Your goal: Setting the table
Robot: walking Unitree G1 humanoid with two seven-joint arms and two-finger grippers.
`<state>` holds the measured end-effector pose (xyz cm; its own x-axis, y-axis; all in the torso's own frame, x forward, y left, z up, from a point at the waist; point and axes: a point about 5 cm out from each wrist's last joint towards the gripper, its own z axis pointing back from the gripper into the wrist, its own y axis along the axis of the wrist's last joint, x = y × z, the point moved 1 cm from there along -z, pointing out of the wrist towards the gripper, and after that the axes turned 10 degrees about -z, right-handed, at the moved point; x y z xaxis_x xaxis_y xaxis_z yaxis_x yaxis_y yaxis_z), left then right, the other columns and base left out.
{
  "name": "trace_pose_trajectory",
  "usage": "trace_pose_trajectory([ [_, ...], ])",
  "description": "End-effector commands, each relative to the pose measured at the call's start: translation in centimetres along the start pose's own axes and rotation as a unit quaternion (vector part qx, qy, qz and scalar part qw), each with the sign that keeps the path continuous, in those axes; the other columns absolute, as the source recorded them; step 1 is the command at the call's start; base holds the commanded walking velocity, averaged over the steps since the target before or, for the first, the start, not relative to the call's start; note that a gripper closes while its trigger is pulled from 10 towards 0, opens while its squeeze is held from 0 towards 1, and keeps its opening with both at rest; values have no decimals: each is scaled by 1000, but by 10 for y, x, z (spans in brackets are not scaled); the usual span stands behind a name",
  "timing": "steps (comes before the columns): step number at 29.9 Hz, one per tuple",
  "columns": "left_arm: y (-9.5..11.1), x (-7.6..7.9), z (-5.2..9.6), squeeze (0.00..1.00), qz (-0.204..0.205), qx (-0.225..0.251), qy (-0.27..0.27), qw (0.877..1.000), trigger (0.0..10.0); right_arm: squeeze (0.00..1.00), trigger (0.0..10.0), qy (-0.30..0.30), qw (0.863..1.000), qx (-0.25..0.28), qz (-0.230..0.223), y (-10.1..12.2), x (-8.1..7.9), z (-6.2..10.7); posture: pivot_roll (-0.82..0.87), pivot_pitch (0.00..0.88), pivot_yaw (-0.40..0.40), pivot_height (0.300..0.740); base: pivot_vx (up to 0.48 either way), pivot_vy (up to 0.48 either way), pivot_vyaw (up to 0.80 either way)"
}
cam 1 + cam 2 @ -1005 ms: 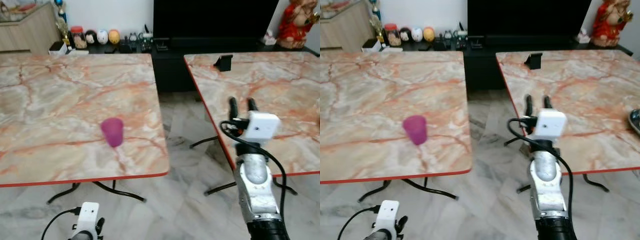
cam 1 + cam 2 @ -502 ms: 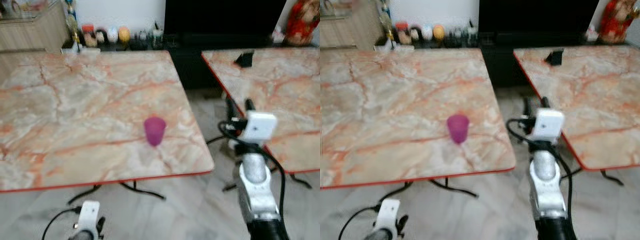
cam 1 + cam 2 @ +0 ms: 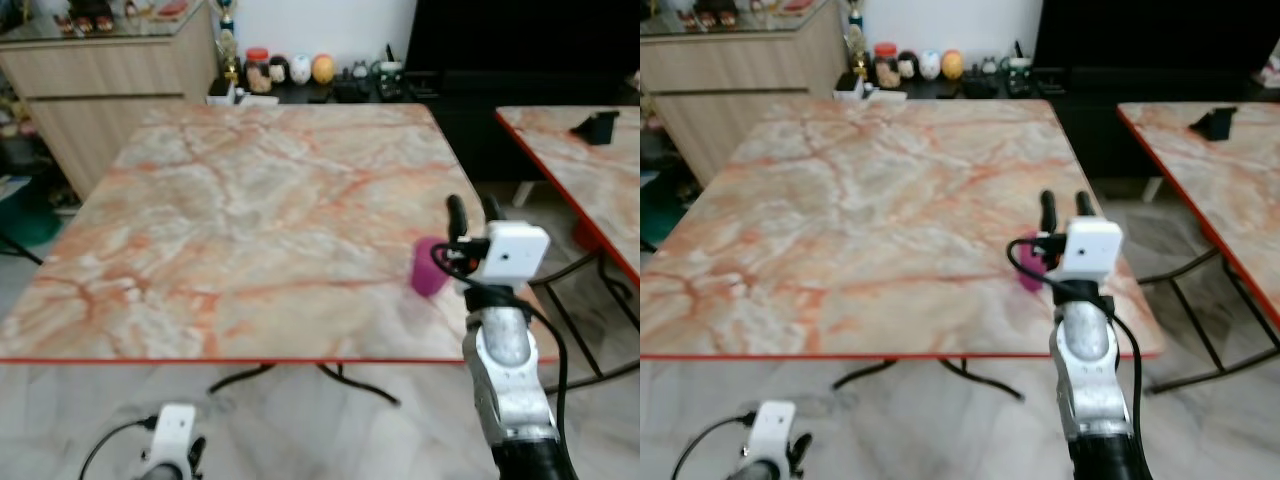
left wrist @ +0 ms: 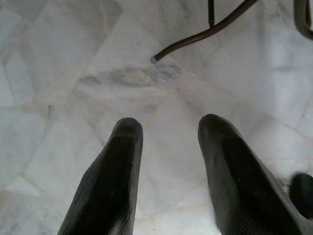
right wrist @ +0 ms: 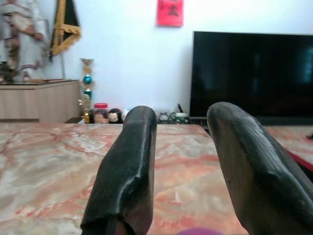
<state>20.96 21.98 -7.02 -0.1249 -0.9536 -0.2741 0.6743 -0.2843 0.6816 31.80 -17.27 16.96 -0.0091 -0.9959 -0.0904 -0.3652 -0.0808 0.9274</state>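
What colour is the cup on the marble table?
The cup is magenta-purple, showing best in the left eye view beside the right gripper.

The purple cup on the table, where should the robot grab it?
Probably around its side wall, near the middle. The purple cup stands upright by the marble table's near edge, so the open right end effector, already over it, could come down and close level across it.

Even bright indoor light, soft shadows under table [image 3: 250,220]; head views slightly blurred, wrist fingertips fairly sharp.
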Motion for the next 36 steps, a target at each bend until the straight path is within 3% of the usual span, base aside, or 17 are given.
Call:
trace_pose_trajectory([
  [1,0,9,-1,0,1,-3,-12,1000,10000,0,10000,-15,1000,-6,4,-1,9,2,-21,0,-1,740,0,0,0],
  [15,-1,9,0,0,1,-6,-13,1000,10000,0,10000,-1,1000,11,17,4,7,1,-22,0,2,740,0,64,152],
  [19,0,9,0,0,-2,-5,-13,1000,10000,0,10000,-11,1000,3,-11,1,8,1,-22,0,2,740,0,407,400],
  [36,1,11,-1,0,-8,-5,-18,1000,10000,0,10000,-32,999,-2,-11,1,17,1,-20,0,0,740,0,0,0],
])
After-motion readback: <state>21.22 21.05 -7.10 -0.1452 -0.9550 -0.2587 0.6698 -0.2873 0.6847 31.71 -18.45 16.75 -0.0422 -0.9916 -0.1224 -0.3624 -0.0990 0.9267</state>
